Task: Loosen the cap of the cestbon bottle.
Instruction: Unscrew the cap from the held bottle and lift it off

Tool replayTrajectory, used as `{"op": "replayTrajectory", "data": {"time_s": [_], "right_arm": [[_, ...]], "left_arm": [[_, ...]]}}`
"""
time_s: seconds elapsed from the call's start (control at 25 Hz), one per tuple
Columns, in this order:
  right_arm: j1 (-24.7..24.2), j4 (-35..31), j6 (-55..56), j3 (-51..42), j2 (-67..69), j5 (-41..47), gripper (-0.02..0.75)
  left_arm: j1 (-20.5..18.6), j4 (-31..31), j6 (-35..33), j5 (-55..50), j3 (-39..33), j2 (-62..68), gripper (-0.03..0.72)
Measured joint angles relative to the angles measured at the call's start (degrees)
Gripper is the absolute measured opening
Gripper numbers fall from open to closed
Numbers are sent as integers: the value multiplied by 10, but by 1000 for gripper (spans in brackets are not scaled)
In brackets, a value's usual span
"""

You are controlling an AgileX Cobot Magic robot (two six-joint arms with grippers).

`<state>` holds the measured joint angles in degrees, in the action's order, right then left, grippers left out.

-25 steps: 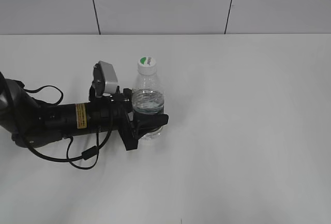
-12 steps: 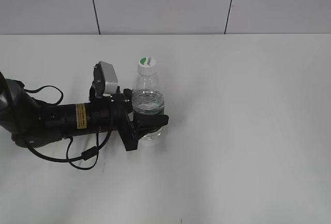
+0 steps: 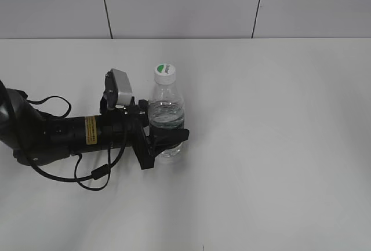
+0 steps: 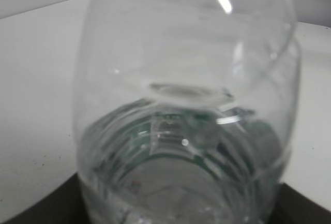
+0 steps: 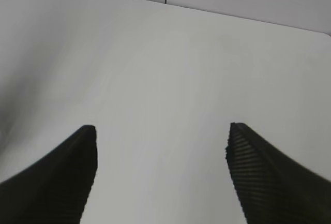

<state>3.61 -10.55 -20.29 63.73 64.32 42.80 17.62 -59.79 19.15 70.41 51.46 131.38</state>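
Note:
The cestbon bottle (image 3: 166, 112) stands upright on the white table, clear plastic with a dark green label band. Its white cap (image 3: 164, 71) with a green mark sits on top. My left gripper (image 3: 165, 138) reaches in from the left and is shut on the bottle's lower body. In the left wrist view the bottle (image 4: 186, 131) fills the frame, very close and blurred. My right gripper (image 5: 161, 141) is open and empty above bare table; it does not show in the exterior view.
The left arm with its black cables (image 3: 64, 141) lies across the table's left side. A grey panelled wall (image 3: 185, 4) stands behind the table (image 3: 278, 146).

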Motion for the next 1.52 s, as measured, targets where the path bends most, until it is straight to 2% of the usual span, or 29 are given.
{"op": "replayTrajectory", "data": {"time_s": [0.44, 0.64, 0.84, 0.96, 1.28, 1.52], "right_arm": [[0, -42, -13, 181, 235, 46, 593], [0, -63, -25, 192, 292, 37, 590], [13, -114, -76, 197, 328, 61, 590], [48, -104, -63, 220, 347, 94, 590], [195, 41, 113, 372, 416, 255, 590], [252, 51, 176, 451, 468, 264, 590]], "left_arm": [[0, 0, 0, 1, 0, 0, 407], [0, 0, 0, 1, 0, 0, 407], [0, 0, 0, 1, 0, 0, 407], [0, 0, 0, 1, 0, 0, 407], [0, 0, 0, 2, 0, 0, 407], [0, 2, 0, 2, 0, 0, 407]]}}
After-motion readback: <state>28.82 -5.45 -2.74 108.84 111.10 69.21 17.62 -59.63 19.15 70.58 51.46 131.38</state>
